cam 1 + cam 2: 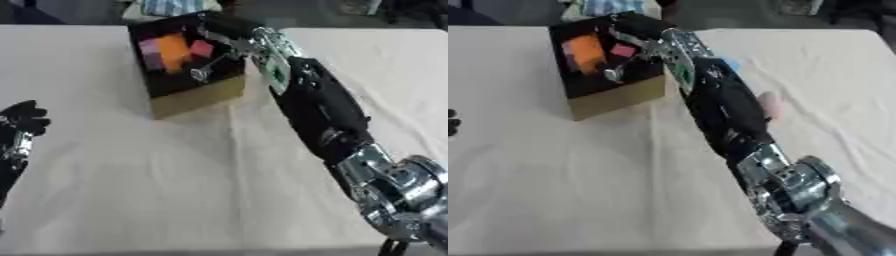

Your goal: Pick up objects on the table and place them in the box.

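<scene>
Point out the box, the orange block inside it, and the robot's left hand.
box (197, 97): left eye view, on its tan front wall.
orange block (173, 50): left eye view, on its top face.
left hand (22, 117): left eye view, on the black fingers.

We are seeing the right arm (319, 107) as a long, bulky black shell, matte and gently rounded, narrowing toward the wrist. At its near end a cluster of polished silver joints (398, 192) is gleaming, built of rounded rings and cylinders. Near the wrist a small green panel (279, 74) is showing on a silver bracket, its markings too small for us to read. The right hand (229, 26) is showing black, with thin silver rods running along it. The left hand (23, 118) is appearing black too, with a silvery strip below it.
</scene>
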Motion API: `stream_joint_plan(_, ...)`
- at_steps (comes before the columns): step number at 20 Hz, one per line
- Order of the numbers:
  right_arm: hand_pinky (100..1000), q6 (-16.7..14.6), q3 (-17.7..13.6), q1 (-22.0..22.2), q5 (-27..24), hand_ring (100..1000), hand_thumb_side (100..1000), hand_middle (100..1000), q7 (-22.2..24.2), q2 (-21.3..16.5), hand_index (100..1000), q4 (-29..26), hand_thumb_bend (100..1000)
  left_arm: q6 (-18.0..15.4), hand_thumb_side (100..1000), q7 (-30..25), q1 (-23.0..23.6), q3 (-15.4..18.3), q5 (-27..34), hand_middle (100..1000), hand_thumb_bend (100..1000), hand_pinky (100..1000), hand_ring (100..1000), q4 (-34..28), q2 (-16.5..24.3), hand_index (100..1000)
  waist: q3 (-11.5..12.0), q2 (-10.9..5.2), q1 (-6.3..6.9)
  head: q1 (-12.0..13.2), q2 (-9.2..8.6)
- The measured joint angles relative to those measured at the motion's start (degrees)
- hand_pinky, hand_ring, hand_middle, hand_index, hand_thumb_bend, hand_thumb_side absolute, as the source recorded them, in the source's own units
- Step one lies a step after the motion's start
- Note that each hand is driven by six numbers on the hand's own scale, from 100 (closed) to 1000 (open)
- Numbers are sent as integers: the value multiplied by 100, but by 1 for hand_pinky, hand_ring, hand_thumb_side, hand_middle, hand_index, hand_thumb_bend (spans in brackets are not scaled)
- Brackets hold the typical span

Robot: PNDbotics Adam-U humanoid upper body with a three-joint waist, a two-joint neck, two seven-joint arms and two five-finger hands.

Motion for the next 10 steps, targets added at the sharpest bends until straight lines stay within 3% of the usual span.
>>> stream_joint_plan(6, 781, -81, 0, -8, 191, 814, 424, 797, -235, -33, 975, -12, 296, 0, 652, 1, -1, 2, 0, 721, 100, 812, 757, 0, 0, 858, -75, 0, 0, 5, 0)
stream_joint_plan(10, 783, -26, -65, -82, 27, 812, 420, 795, -335, -319, 974, -89, 243, -2, 653, 10, -1, 6, -1, 721, 100, 812, 757, 0, 0, 858, -185, 0, 0, 36, -2)
